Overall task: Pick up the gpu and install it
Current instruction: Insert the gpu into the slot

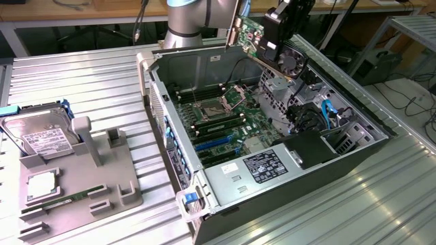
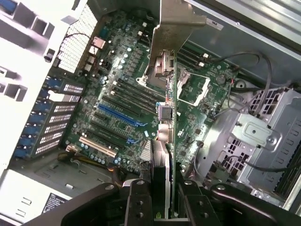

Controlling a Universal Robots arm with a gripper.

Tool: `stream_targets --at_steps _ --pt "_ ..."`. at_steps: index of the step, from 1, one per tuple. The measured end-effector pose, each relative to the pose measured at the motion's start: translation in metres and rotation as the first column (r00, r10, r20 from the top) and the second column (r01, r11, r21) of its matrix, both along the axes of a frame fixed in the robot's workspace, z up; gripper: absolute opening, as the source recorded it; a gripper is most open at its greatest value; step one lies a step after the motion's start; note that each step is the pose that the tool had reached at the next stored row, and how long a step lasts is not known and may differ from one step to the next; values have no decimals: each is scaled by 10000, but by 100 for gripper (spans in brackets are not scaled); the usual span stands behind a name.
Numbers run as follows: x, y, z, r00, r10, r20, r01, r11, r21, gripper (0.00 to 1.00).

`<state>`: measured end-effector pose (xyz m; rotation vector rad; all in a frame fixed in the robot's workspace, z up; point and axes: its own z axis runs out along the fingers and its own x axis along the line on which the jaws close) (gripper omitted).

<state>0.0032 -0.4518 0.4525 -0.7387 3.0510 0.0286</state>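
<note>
End effector [image 1: 281, 35] [image 2: 164, 190] has its jaws drawn in narrow and clamped on the gpu [image 1: 253, 38] [image 2: 172, 141], one finger on each face of the card. The gpu hangs in the air over the far end of the open case [image 1: 178, 107], clear of everything inside and not yet seated.

In the wrist view the card runs edge-on away from the fingers, with its metal bracket [image 2: 173, 28] at the far end. Gripping the thin board by its faces probably keeps it from twisting and leaves its connector edge free.

The case lies on its side with the panel off, so the motherboard [image 1: 225, 122] [image 2: 122, 89] faces up and can be reached from above. Its blue slot [image 1: 214, 141] [image 2: 120, 115] is empty and lies well apart from the card.

On the tabletop [image 1: 81, 76], at the exterior view's left, a grey fixture [image 1: 119, 191] holds a hard drive [image 1: 41, 135] upright and a memory stick [image 1: 65, 199] on its long edge, ready for picking.
</note>
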Motion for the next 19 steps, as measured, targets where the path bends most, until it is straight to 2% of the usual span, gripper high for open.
stream_targets --at_steps 5,9,14,19 --pt "-2 0 0 9974 726 0 -726 9974 0 27" --pt "-6 0 0 9913 1318 0 -1318 9913 0 27" --pt "-10 0 0 9805 1967 0 -1967 9805 0 27" --pt "-13 0 0 9640 2659 1 -2659 9640 1 27"
